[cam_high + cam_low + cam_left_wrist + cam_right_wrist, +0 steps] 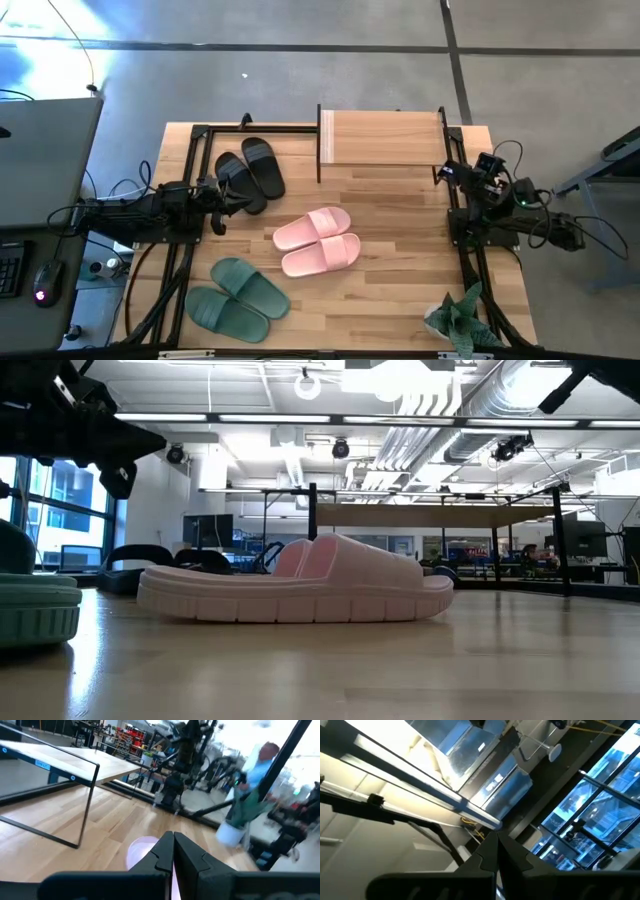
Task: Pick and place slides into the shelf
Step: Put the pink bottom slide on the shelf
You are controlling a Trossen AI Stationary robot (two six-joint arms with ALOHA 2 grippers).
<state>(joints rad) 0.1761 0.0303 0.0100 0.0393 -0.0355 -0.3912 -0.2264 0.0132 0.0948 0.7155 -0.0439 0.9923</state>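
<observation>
Bright overhead ceiling strip lights (250, 420); window daylight at the low view's left. Blue-white glare washes the floor (40, 60) in the high view. Left wrist background motion-blurred, person (260, 765) smeared. Pink slide (300, 590) sharp; near tabletop (320, 680) soft.

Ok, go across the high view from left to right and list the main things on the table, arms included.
left end effector → black slides → pink slides → shelf → right end effector. The dark green slides sit below the black pair in that picture, overlapping it left to right, so they are left out.
</observation>
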